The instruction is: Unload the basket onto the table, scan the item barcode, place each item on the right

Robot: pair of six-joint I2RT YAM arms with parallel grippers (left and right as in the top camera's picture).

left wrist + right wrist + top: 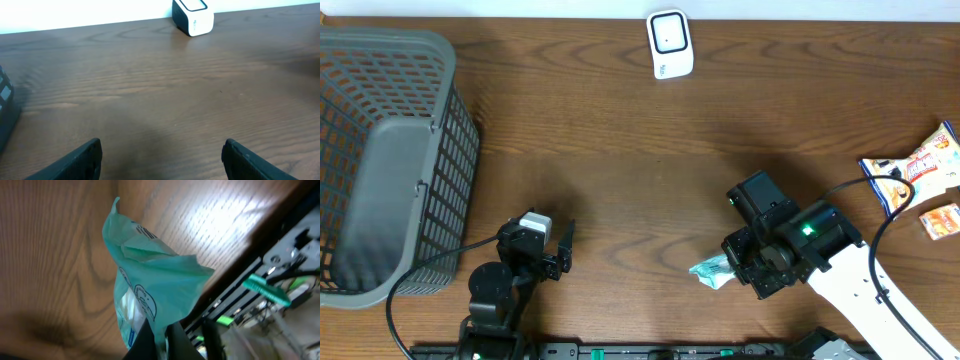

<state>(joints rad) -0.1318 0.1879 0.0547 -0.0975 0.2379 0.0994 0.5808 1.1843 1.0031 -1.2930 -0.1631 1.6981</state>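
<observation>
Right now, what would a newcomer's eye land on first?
The crumpled teal packet, pinched in the shut right jaws over the near side of the table. Next, the white scanner at the far edge, and the big grey basket on the left.

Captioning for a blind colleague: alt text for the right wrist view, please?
The right pincer is shut on a crumpled teal plastic packet, with the wooden table behind it. Rig hardware shows past the table's edge.
</observation>
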